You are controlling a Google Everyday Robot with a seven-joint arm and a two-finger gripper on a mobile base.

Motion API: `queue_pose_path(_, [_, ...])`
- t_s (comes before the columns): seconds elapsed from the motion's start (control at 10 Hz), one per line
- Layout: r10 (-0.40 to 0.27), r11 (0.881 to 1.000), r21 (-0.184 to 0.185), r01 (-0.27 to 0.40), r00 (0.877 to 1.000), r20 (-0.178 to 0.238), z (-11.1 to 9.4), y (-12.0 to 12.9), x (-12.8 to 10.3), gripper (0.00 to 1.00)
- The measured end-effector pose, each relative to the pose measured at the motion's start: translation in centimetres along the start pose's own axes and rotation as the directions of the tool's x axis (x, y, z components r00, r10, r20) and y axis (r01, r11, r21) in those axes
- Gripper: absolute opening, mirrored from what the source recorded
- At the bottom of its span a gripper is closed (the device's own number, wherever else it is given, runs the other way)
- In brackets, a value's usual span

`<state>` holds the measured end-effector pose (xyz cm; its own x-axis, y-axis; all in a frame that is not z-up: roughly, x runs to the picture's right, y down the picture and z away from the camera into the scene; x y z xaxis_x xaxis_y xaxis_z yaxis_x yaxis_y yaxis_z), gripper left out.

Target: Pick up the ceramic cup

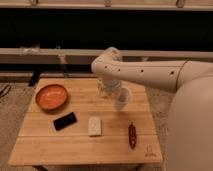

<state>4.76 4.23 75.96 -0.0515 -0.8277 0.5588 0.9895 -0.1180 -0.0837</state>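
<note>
The ceramic cup (123, 99) is small and white. It hangs tilted a little above the wooden table (75, 145), near the right of its middle. My gripper (115, 94) reaches down from the white arm (145, 74) that comes in from the right. It is shut on the cup's left side and holds it off the tabletop.
An orange bowl (51, 96) sits at the table's left. A black phone (65, 120) and a flat white block (94, 125) lie in front of the middle. A red elongated object (132, 135) lies at the front right. A rail (50, 52) runs behind the table.
</note>
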Motion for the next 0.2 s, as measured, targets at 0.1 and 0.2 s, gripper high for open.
queue_pose_path(0.1, [-0.002, 1.0, 0.001, 0.002, 1.0, 0.0, -0.01, -0.14, 0.01, 0.0])
queue_pose_path(0.2, [-0.003, 1.0, 0.002, 0.003, 1.0, 0.0, -0.04, -0.27, 0.02, 0.0])
